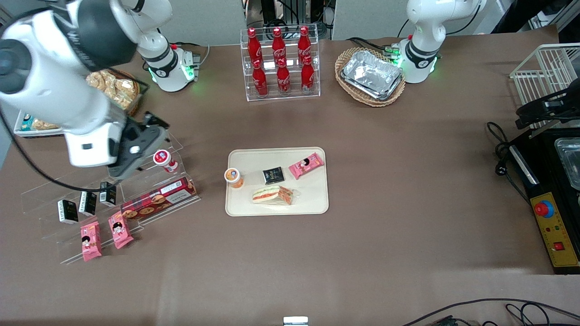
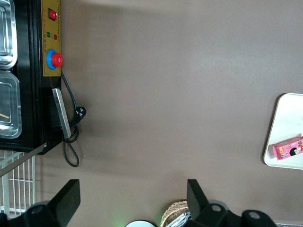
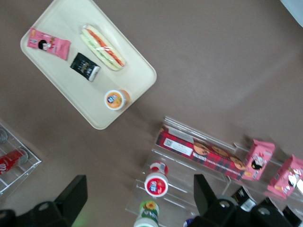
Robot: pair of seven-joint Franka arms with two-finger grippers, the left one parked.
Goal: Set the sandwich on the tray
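sandwich [image 1: 272, 194] flat on tray [image 1: 317, 206], long axis along tray's length | claw [image 3: 137, 201] open, empty, above snack rack

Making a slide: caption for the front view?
Sandwich lies on the tray; gripper hovers open above the snack rack.

My tray [image 1: 276, 209] lies at the centre of the front view frame. The sandwich [image 1: 272, 195] rests on it, in the half nearer the camera. A small packet [image 1: 273, 174] and a snack packet [image 1: 306, 165] lie on the tray too, farther from the camera than the sandwich. A cup [image 1: 234, 177] stands on the tray's edge toward my end of the table.

The bottle rack [image 1: 281, 63] stands at upper centre of the frame, with a basket of foil trays [image 1: 370, 76] beside it.

My gripper [image 3: 139, 184] hangs above the step shelf [image 1: 104, 213] at my end. On the shelf, a biscuit box [image 1: 158, 198] lies nearer the camera than a lidded cup [image 1: 164, 160].
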